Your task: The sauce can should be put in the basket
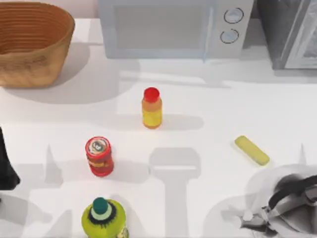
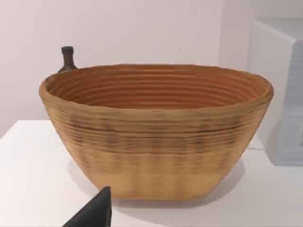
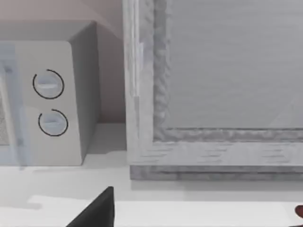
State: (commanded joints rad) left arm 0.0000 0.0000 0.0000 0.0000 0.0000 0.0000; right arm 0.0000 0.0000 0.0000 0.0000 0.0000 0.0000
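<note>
One sauce can (image 1: 99, 156) | upright, long axis vertical | silvery top up

On the white surface (image 1: 208, 104): one sauce can (image 1: 99, 156), red with a silvery top; one orange-yellow bottle with a red cap (image 1: 151, 108); one lime-green bottle with a dark green cap (image 1: 103, 218); one small yellow block (image 1: 251, 150). One woven basket (image 1: 29, 44) at the far left corner, with one dark bottle (image 2: 67, 58) behind it; one white microwave (image 1: 173, 27) with two round dials; one grey cabinet (image 1: 292, 32) beside it. Two AgileX arms, one at the left edge (image 1: 6, 163); one silvery kettle with a black handle at the near right (image 1: 287, 206).
</note>
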